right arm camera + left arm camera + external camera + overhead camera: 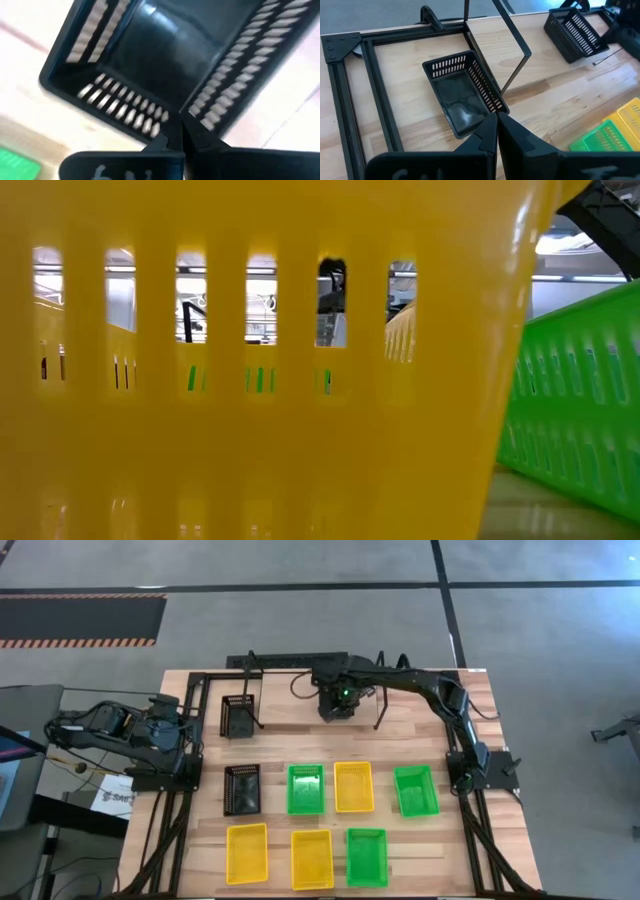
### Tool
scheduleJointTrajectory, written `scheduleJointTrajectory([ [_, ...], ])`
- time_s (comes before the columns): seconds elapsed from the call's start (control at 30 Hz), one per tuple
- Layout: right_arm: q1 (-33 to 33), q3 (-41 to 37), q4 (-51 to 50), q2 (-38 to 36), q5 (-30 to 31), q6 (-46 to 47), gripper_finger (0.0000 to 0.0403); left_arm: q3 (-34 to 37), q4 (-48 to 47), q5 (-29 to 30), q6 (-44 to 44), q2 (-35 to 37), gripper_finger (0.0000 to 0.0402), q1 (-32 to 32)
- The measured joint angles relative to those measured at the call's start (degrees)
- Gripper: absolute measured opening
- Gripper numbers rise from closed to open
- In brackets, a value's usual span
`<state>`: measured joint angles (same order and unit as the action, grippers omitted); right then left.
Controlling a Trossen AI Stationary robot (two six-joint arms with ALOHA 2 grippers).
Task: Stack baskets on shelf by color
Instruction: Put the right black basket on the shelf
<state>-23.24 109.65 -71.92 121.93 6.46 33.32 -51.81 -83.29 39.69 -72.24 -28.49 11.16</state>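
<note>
Your right gripper (338,706) hangs over the shelf at the back of the table, its fingers (172,135) pinching the wall of a black basket (165,55). Your left gripper (496,131) waits at the table's left edge, fingers pressed together and empty. Another black basket (237,716) sits beside the shelf's left end, a third (242,789) leads the middle row, and yellow (247,853) and green baskets (305,789) fill the front.

A wooden worktop (420,745) stands on a grey floor (300,565). A black frame (190,700) edges the worktop. Beyond its far left corner, black-and-orange hazard tape (80,641) marks the floor.
</note>
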Motion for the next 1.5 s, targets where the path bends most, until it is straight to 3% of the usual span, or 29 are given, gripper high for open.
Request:
scheduleJointTrajectory([
  [0.63, -4.57, 0.0, 9.14, 0.32, -3.91, -1.69, 0.0, 0.0, 0.0, -0.29, -0.2, 0.0, 0.0, 0.01],
  [1.5, -8.49, -3.76, 7.21, 0.3, -3.49, -3.23, 0.0, 0.0, 0.0, -0.22, -1.08, 0.0, 0.0, 0.01],
])
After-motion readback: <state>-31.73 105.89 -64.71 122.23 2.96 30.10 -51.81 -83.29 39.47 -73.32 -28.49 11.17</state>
